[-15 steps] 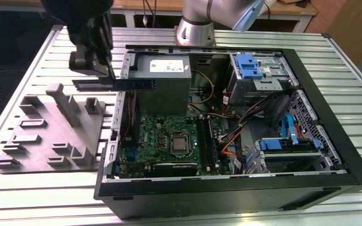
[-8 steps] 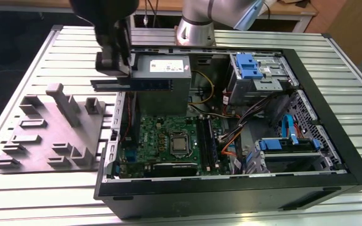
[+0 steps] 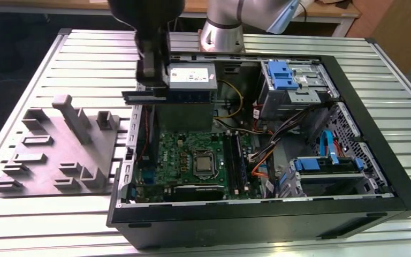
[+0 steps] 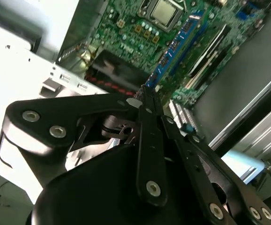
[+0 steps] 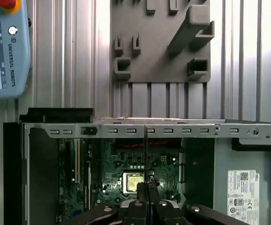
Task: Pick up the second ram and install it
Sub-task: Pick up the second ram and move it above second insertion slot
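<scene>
Second ram (image 3: 191, 97) in pincer (image 3: 152, 89), over open case (image 3: 378, 155) holding motherboard (image 3: 184, 155)

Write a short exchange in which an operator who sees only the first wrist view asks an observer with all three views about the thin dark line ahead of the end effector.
Operator: What is that thin line in front of me?
Observer: It is the second ram seen edge-on. The second wrist view shows its flat blue face with chips.
Operator: Is it seated in a slot?
Observer: No. In the exterior view the end effector holds it level in the air, up by the grey power-supply box and clear of the green motherboard.
</scene>
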Motion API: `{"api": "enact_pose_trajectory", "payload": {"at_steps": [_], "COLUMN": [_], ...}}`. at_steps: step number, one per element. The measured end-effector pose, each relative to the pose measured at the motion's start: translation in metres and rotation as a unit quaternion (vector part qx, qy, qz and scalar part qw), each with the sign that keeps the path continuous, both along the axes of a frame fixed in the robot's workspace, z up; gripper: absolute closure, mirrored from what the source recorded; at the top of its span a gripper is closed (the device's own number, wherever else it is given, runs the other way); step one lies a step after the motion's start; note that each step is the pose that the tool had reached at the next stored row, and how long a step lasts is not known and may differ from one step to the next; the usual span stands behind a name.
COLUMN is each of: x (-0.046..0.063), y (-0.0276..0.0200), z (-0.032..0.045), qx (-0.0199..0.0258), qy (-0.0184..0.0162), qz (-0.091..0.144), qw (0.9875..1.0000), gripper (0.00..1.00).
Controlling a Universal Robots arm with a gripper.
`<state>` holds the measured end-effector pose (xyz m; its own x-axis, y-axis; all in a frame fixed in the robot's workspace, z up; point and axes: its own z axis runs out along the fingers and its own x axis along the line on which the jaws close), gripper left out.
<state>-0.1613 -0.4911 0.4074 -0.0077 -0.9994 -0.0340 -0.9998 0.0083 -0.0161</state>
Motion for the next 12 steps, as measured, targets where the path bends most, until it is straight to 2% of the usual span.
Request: {"api": "enact_pose_trajectory", "payload": {"at_steps": [12], "x": [0.041], "y": [0.0000], "z": [-0.0012], "qx": [0.0000], "qy": [0.0001], "qz": [0.000], "qw": [1.0000], "gripper": [0.89]}}
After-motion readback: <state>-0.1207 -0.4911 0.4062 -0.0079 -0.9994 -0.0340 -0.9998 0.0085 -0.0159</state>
